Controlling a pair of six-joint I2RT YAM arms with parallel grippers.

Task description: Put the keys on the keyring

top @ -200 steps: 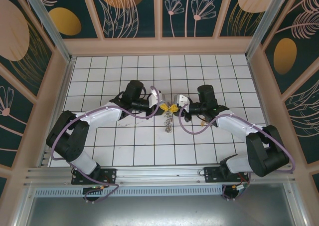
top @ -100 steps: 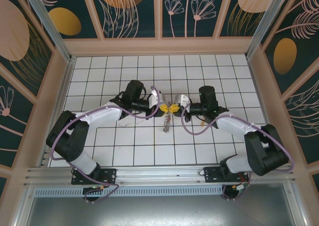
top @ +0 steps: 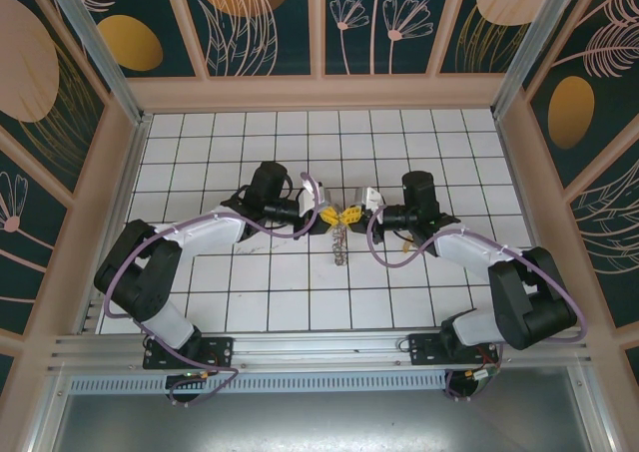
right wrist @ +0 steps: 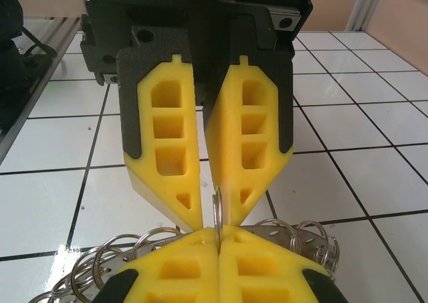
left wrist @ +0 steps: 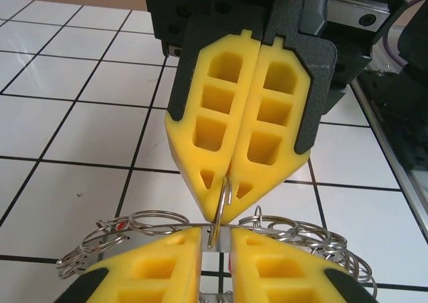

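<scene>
The keyring (top: 339, 244) hangs between the two grippers above the tiled floor. Its flat rim (right wrist: 291, 232) is fringed with small metal loops (left wrist: 150, 221). My right gripper (right wrist: 217, 235) is shut on one upright loop (right wrist: 217, 209); it also faces the left wrist camera (left wrist: 226, 209). My left gripper (left wrist: 215, 241) stands slightly open, its jaws either side of that same loop without pinching it. From the right wrist it appears opposite (right wrist: 212, 220). Of the keys I see just a red sliver (left wrist: 121, 225) among the loops; the rest is hidden.
The floor (top: 250, 292) is white tile with black grid lines. Wooden walls (top: 319, 93) close in the back and sides. A metal rail (top: 319, 347) runs along the near edge by the arm bases.
The left gripper's jaws have parted slightly and let go of the loop. The right gripper has stayed shut on it. The hanging keyring swung a little left, then back.
</scene>
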